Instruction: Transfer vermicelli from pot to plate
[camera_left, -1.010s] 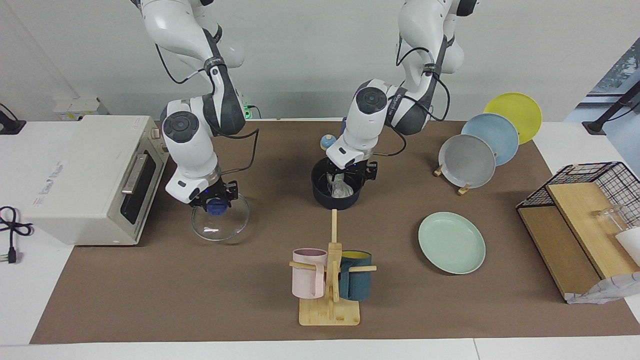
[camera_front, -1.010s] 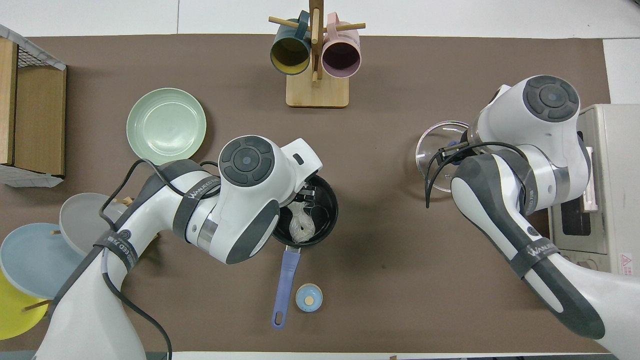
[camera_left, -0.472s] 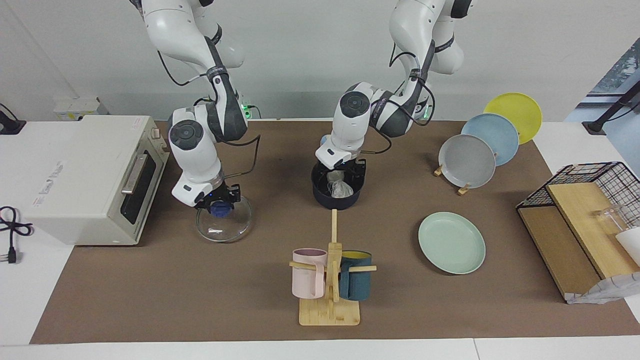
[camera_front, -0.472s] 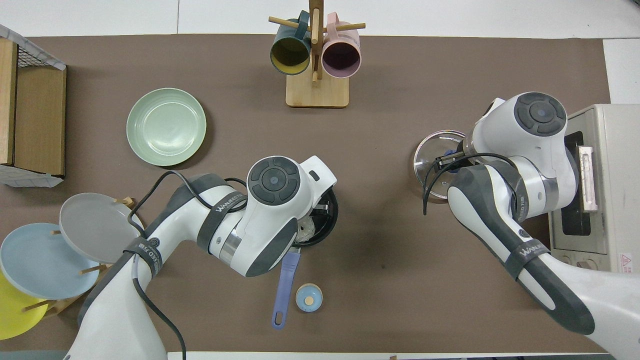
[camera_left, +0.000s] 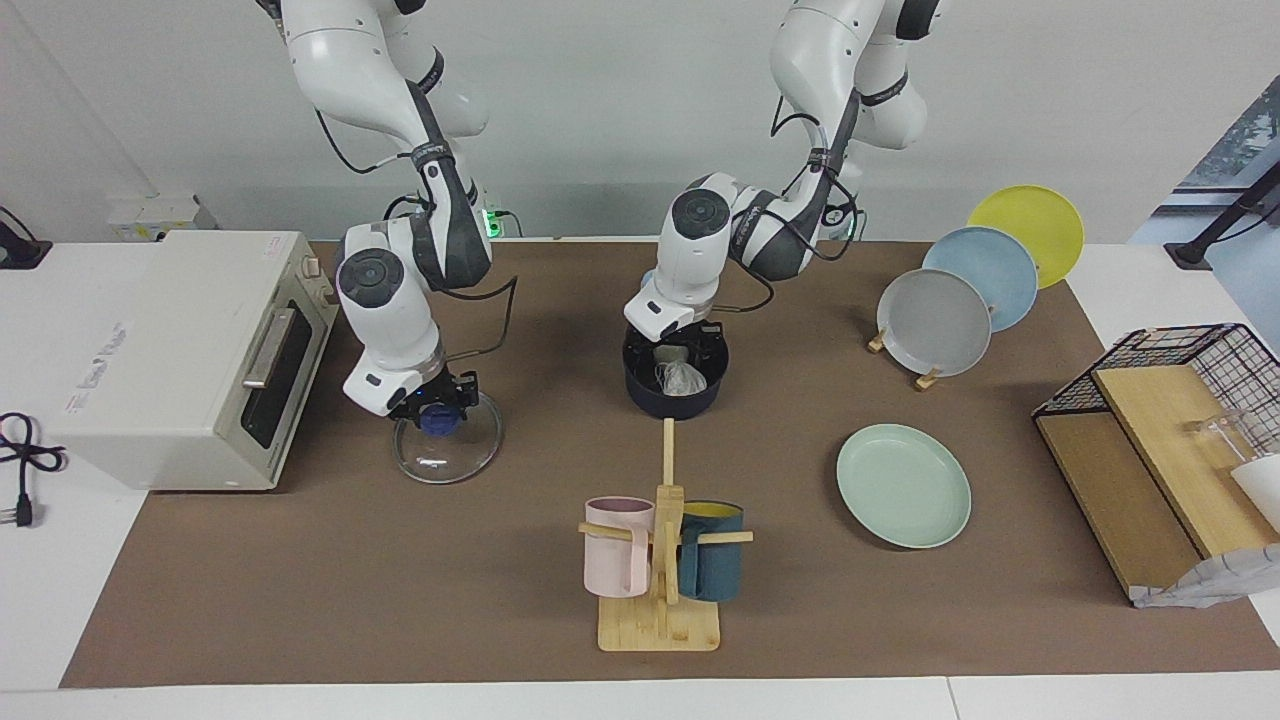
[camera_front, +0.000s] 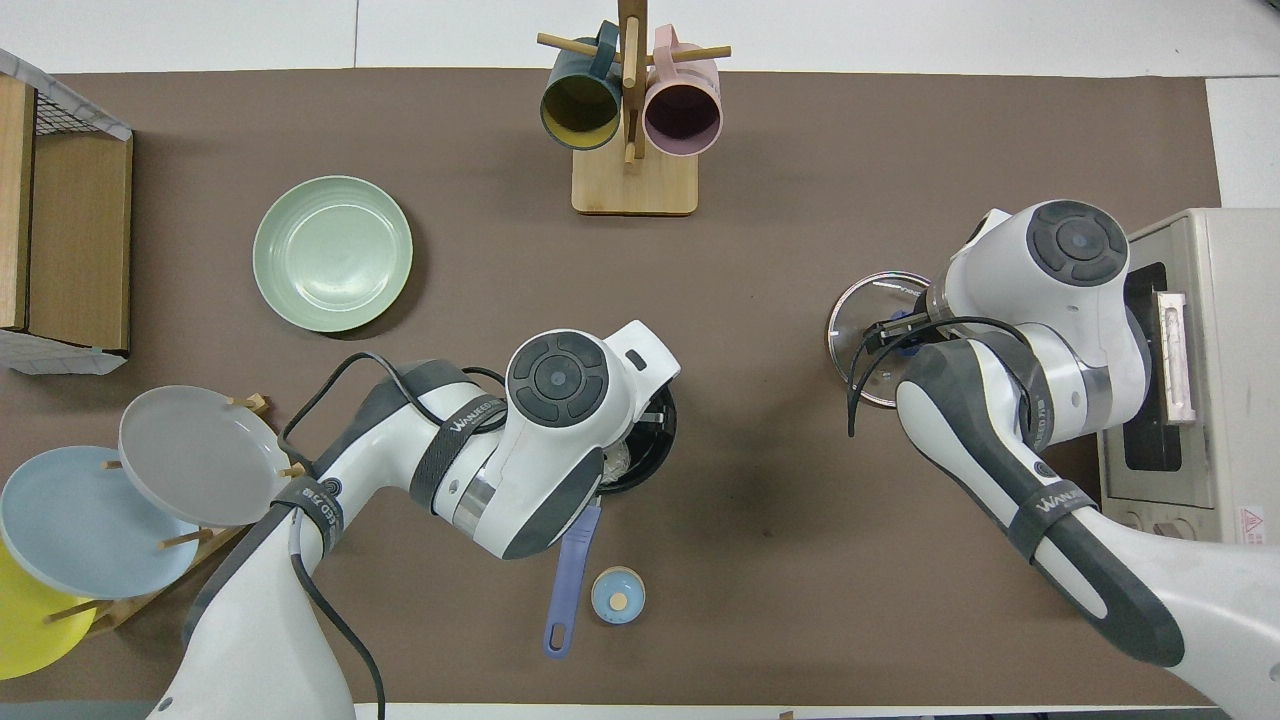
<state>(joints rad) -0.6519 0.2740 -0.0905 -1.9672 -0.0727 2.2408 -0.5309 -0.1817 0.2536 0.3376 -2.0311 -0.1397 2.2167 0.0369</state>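
The left gripper's (camera_left: 678, 352) fingers stand spread inside the pot (camera_left: 672, 392), holding nothing; the vermicelli (camera_left: 683, 378) lies inside the pot. Whether the right gripper's (camera_left: 436, 412) fingers grip the blue knob (camera_left: 437, 421) of the glass lid (camera_left: 447, 447) I cannot tell. Farther from the robots, the mint-green plate (camera_left: 903, 486) lies bare toward the left arm's end.

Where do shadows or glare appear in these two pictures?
Facing view: soft shadow beside the plate and under the toaster oven; a small bright glint on the glass lid. Overhead view: dim shadow patches on the brown mat near the pot; lighting is even, no strong glare.
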